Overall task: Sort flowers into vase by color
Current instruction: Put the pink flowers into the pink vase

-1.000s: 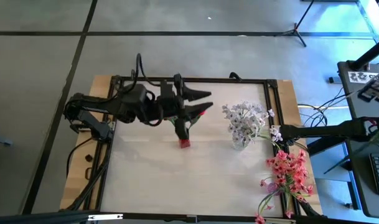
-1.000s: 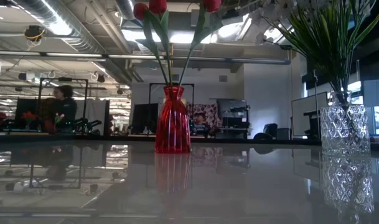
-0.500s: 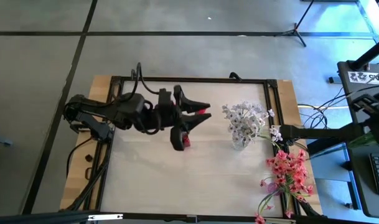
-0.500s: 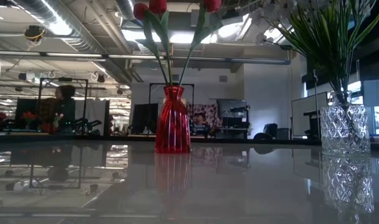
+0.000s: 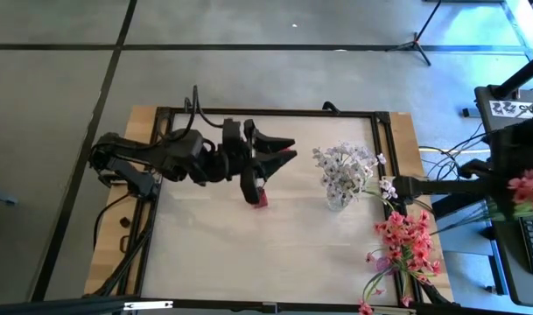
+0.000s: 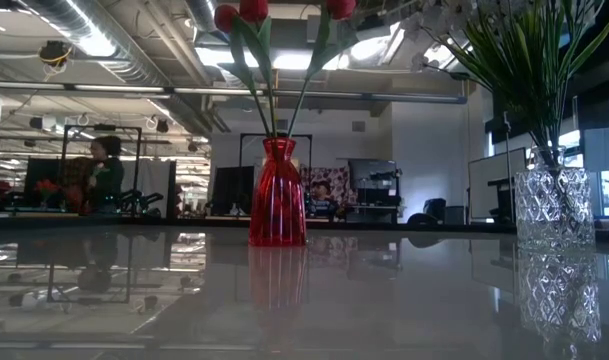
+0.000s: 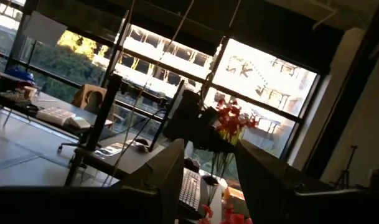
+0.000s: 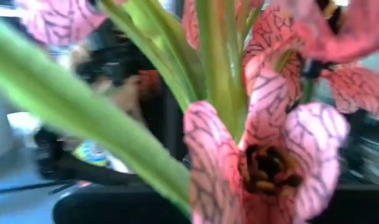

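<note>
Fingers of the left gripper (image 5: 279, 150) spread over red vase (image 5: 260, 198); right wrist view shows pink flowers (image 8: 264, 155).

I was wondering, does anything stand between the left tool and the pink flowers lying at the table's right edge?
Yes. The clear vase of white flowers stands almost straight between the open left tool and the pink flowers. Passing above it would probably clear it.
</note>
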Tool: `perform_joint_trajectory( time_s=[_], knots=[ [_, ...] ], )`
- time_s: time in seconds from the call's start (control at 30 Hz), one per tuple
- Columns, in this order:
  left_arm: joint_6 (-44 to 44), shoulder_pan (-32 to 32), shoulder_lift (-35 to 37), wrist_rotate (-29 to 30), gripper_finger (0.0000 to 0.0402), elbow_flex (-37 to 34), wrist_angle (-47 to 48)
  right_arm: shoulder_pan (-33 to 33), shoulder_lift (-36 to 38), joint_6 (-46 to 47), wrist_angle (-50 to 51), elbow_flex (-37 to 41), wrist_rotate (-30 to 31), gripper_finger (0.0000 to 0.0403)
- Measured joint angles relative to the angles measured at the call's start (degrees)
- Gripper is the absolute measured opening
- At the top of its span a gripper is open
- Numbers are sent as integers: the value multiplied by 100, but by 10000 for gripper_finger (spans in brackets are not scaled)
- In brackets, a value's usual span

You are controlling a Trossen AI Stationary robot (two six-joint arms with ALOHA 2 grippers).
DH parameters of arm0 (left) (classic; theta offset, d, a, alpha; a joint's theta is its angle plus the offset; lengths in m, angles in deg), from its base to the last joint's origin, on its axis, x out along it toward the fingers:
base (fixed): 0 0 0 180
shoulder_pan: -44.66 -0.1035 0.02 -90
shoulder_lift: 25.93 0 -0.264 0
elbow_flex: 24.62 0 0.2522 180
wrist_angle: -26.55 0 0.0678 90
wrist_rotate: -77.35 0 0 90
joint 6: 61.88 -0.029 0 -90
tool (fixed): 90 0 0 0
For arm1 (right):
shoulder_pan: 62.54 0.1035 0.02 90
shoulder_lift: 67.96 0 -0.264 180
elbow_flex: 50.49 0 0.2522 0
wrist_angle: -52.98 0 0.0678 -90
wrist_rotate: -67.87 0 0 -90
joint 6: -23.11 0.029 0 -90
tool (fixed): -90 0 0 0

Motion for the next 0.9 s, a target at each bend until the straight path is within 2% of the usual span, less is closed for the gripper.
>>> perform_joint_trajectory(
  time_s=[0.13,0.27,0.4,0.53,0.63,0.8,0.9],
  knots=[
    [241,147,0,89,141,0,-2,1083,-2,201,-250,3,-307,0],
    [432,265,0,587,141,0,-5,2272,7,-18,-251,-3,-496,0],
    [487,298,0,946,141,0,-7,2861,76,-1358,471,6,546,0],
    [447,282,0,1055,141,0,-2,2901,276,-2207,947,45,1675,0],
    [370,230,0,1151,141,0,3,2837,479,-1979,105,417,1940,0],
    [343,163,0,1150,141,0,125,2668,853,-280,-2437,1751,1587,0],
    [343,169,0,1136,141,0,150,2680,1053,532,-3308,2477,1658,0]
  ],
)
